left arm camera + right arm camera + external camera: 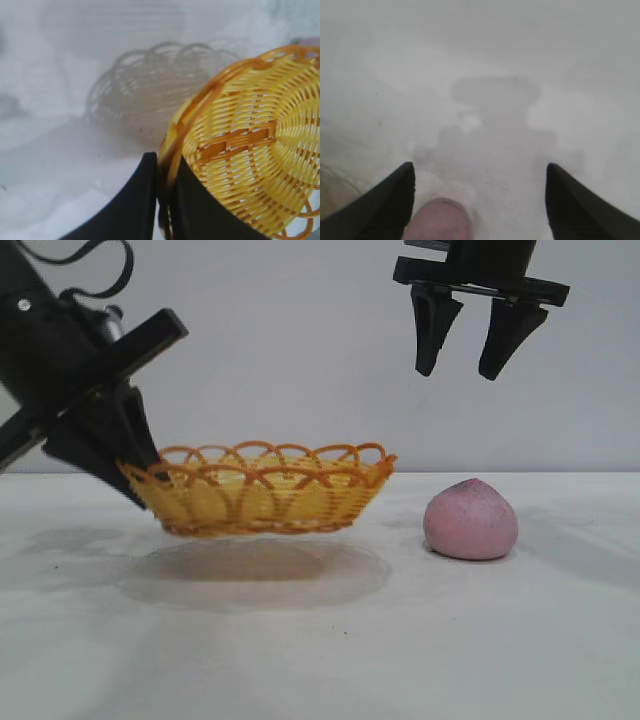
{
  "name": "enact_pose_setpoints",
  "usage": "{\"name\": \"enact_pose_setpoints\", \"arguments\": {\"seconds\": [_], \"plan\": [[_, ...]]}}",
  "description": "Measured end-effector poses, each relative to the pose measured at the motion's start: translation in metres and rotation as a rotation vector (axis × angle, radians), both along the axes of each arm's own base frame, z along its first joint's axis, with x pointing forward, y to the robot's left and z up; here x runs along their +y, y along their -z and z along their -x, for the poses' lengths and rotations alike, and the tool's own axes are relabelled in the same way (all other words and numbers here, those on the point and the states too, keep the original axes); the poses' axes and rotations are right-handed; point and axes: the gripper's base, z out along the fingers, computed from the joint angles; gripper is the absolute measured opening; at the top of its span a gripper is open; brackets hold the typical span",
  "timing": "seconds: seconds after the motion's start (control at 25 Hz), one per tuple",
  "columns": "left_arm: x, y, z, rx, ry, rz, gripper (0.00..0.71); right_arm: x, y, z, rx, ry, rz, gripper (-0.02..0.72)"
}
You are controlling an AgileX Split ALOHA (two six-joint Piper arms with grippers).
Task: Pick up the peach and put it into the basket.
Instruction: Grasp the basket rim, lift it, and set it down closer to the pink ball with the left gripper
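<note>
You've got a pale, whitish surface (300, 660) running right across the exterior view, with faint grey smudges and shadows mottling it. Behind it, you're looking at a plain light grey wall (280, 350) meeting the surface along a straight line. From the wrist views, you see that same surface, blotchy and shadowed.

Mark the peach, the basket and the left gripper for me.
peach (470, 520), exterior view, middle of its side.
basket (262, 495), exterior view, woven front wall.
left gripper (162, 200), left wrist view, fingers clamping the basket's rim.
</note>
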Motion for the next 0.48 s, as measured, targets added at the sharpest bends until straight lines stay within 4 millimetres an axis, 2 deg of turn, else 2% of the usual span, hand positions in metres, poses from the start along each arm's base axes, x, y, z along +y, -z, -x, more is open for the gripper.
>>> {"name": "enact_pose_setpoints", "arguments": {"seconds": [0.04,0.08,0.16,0.24,0.32,0.48], "plan": [[0.0002,0.0023,0.0018,0.000,-0.007,-0.003,0.000,0.0000,0.0000,0.0000,0.000,0.000,0.000,0.527],[-0.0001,0.0030,0.0023,-0.002,-0.012,-0.003,0.068,0.0000,0.0000,0.0000,0.000,-0.002,0.001,0.527],[0.0001,0.0029,0.0015,-0.007,-0.025,-0.001,0.068,0.0000,0.0000,0.0000,0.000,-0.002,0.001,0.527],[0.0007,0.0027,0.0009,-0.015,-0.029,-0.008,0.134,0.0000,0.0000,0.0000,0.000,-0.002,0.001,0.527],[0.0009,0.0027,0.0011,-0.016,-0.026,-0.011,0.127,0.0000,0.0000,0.0000,0.000,-0.002,0.001,0.527],[0.0013,0.0024,0.0019,-0.019,-0.009,-0.021,0.265,0.0000,0.0000,0.0000,0.000,-0.002,0.001,0.527]]}}
